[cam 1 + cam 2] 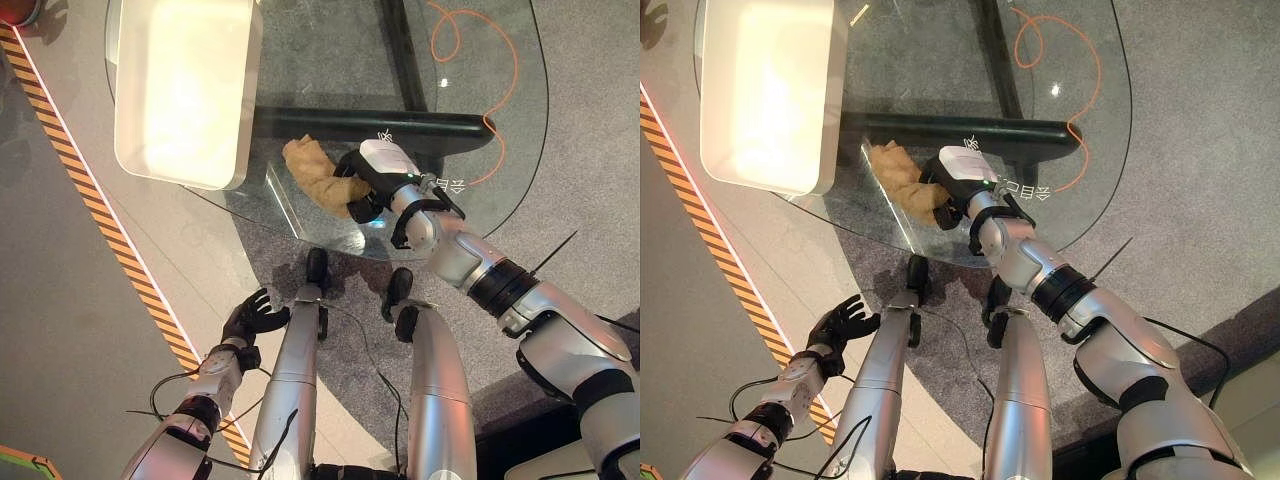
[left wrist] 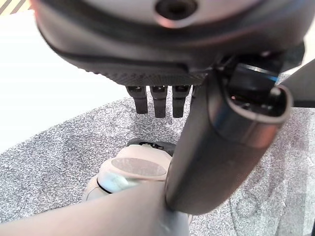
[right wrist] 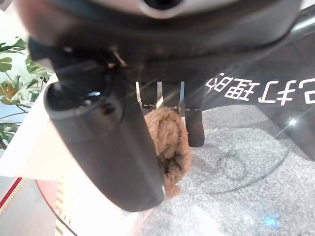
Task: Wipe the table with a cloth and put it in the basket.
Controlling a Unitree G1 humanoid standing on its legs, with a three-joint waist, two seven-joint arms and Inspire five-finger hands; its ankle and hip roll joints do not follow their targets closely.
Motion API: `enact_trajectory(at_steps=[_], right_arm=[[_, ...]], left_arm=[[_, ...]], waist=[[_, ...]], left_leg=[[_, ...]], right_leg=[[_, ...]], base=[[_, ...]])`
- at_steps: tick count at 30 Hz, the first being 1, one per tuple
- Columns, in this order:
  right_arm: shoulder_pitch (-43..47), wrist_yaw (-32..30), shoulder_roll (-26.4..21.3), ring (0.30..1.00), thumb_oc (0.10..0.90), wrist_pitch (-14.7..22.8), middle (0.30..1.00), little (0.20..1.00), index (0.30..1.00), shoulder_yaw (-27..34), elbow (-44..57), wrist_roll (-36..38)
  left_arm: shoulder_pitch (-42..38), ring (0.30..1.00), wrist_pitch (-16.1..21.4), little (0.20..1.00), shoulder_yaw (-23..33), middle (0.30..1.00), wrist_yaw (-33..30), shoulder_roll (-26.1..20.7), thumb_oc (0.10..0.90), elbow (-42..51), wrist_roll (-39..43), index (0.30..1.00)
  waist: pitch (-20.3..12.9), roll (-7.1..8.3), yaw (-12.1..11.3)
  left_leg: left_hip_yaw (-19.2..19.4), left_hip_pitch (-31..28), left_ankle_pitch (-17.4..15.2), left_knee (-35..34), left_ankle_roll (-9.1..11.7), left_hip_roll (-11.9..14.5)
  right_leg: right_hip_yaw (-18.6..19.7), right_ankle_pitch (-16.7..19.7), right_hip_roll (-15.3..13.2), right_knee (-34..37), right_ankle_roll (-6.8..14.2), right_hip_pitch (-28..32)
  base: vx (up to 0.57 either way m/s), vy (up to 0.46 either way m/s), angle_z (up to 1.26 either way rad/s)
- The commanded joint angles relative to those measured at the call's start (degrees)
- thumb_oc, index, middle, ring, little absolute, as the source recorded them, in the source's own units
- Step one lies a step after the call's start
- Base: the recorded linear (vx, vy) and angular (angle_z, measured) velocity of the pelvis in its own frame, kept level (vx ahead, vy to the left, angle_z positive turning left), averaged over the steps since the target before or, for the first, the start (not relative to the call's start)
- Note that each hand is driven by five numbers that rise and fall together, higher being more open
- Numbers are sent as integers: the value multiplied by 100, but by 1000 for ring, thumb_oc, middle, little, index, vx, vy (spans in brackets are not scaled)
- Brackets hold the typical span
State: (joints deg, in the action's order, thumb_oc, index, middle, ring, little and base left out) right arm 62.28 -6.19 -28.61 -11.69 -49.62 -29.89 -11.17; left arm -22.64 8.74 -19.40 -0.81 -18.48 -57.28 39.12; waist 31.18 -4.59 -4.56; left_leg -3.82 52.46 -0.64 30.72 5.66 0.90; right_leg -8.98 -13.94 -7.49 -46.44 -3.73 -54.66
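A crumpled tan cloth [image 1: 308, 168] lies on the glass table [image 1: 330, 60] near its front edge. My right hand [image 1: 385, 165] grips the cloth's right end. In the right wrist view the cloth [image 3: 171, 142] sits pinched between the thumb [image 3: 108, 147] and the fingers [image 3: 194, 123]. A white tub-shaped basket [image 1: 180, 172] stands on the table's left part, just left of the cloth. My left hand [image 1: 255, 317] hangs low beside the table, over the floor, with relaxed fingers [image 2: 158, 101] and nothing in it.
A black bar [image 1: 370, 122] runs under the glass behind the cloth. An orange line [image 1: 500, 90] loops on the glass at the table's right side. Yellow-black striped tape [image 1: 100, 215] crosses the floor at left. A potted plant [image 3: 10, 88] shows beyond the table.
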Motion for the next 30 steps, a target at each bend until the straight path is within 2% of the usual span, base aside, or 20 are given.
enact_trajectory(at_steps=[1,2,3,7,12,19,26,30], right_arm=[[73,-162,357,300,100,518,300,200,300,-108,686,-18],[93,-245,339,300,100,487,300,200,300,-90,651,-18],[33,-304,332,300,100,480,300,200,300,-78,623,-26],[107,-819,231,300,100,299,300,200,300,16,428,-25],[449,-2072,-132,300,100,117,300,200,300,352,-334,370],[756,-3404,-703,300,100,0,300,200,300,1042,-1121,907],[678,-4229,-1226,300,100,137,300,200,300,1612,-1454,1124],[670,-4473,-1478,300,100,211,300,200,300,1727,-1660,1222]], left_arm=[[-21,900,25,900,-133,900,-59,216,800,52,-85,900],[-36,900,13,900,-140,900,-56,205,800,46,-63,900],[23,900,8,900,-171,900,-57,207,800,41,-47,900],[13,900,28,900,-179,900,-17,199,800,-19,-15,900],[62,900,129,900,-208,900,109,150,800,-141,53,900],[225,900,220,900,-206,900,201,57,800,-138,125,900],[366,900,236,900,-188,900,235,-73,800,13,311,900],[342,900,223,900,-147,900,319,-151,800,-10,400,900]], waist=[[-138,-171,44],[-138,-174,45],[-138,-175,47],[-138,-191,48],[-138,-224,17],[-138,-223,-7],[-138,-247,54],[-138,-249,99]], left_leg=[[705,-10,-337,311,-527,-81],[707,-9,-335,316,-523,-76],[692,-125,-536,411,-494,-75],[691,-134,-542,424,-503,-62],[658,-101,-576,501,-524,-32],[579,4,-664,628,-571,4],[574,92,-722,664,-597,15],[586,89,-738,635,-599,12]], right_leg=[[60,693,-17,718,280,-74],[59,698,-23,708,285,-79],[104,502,-26,585,337,17],[117,506,-41,558,337,17],[111,522,-69,470,339,-12],[99,524,-72,334,357,-103],[114,496,-45,302,366,-206],[116,483,-34,338,365,-211]], base=[[0,0,0],[10,9,6],[82,8,7],[21,3,1],[0,0,0],[0,0,0],[0,0,0],[0,0,0]])
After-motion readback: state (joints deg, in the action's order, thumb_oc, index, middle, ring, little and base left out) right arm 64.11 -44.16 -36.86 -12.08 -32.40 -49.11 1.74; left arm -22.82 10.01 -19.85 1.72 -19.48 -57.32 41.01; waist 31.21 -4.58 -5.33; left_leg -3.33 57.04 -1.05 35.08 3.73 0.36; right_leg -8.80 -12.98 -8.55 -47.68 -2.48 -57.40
